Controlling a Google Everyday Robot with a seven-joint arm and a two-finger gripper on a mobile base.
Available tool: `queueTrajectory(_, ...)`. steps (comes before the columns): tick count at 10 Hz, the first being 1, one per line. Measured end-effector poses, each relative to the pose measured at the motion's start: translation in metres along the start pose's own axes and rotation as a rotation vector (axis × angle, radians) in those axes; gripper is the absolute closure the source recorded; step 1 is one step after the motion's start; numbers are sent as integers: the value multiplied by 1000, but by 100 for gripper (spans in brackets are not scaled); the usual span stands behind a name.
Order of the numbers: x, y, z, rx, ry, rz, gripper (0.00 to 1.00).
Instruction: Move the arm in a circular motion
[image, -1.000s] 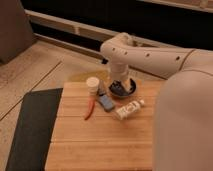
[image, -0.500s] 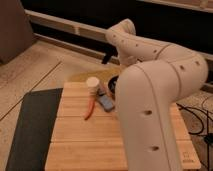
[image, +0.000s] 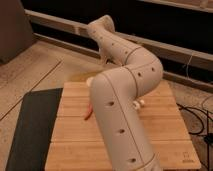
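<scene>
Whether the gripper (image: 105, 58) is clenched or released cannot be told. It hangs as a pale, blurred shape from the far tip of the arm, beyond the far edge of the light-brown slatted wooden board (image: 165, 131) and above it.

The large cream-white tubular robot arm (image: 120, 95), dotted with small dark holes, rises from the near edge of the board. It climbs over the board's middle to a bulbous elbow above the board's far right part, then runs back up and to the left, past the far edge. There it turns down toward the gripper.

A thin red-orange strip (image: 88, 113) lies on the board's left half, touching or just beside the arm's left flank. A small white object (image: 139, 103) shows on the board just right of the arm, mostly hidden. A pale rounded item (image: 90, 80) peeks out at the board's far left corner, behind the arm. A flat dark grey mat (image: 30, 127) lies along the board's left edge.
</scene>
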Motion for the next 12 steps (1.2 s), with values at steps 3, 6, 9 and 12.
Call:
queueTrajectory(3,33,64,-15,-100,35,-170,35)
queueTrajectory(6,98,108,-32,-192,82,-347,35)
queueTrajectory(9,148,113,-32,-216,103,-441,35)
queueTrajectory(12,169,86,-33,-219,89,-395,35)
